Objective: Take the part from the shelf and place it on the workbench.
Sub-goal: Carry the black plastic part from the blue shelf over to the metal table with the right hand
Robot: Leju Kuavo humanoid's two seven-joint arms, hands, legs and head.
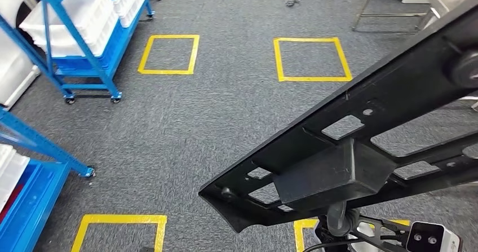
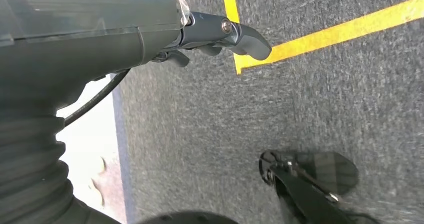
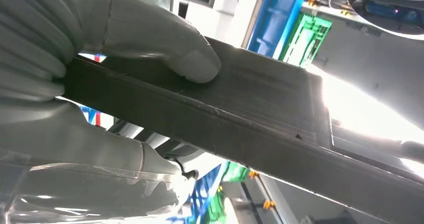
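Carrying long black part (image 1: 361, 133): looks stiff, hard, maybe tippy. Right hand (image 3: 125, 68) wrapped round its bar. Left hand (image 2: 220, 33) curled, holding nothing.

Grey carpet floor (image 1: 214, 111) marked with yellow tape squares (image 1: 168, 54). White bins (image 1: 73, 21) sit on a blue wheeled rack (image 1: 84, 66) at far left. Metal frame legs (image 1: 383, 4) stand at far right.

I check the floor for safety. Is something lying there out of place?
Yes. A small dark object lies loose on the grey carpet at the far end, between the yellow squares; too small to identify.
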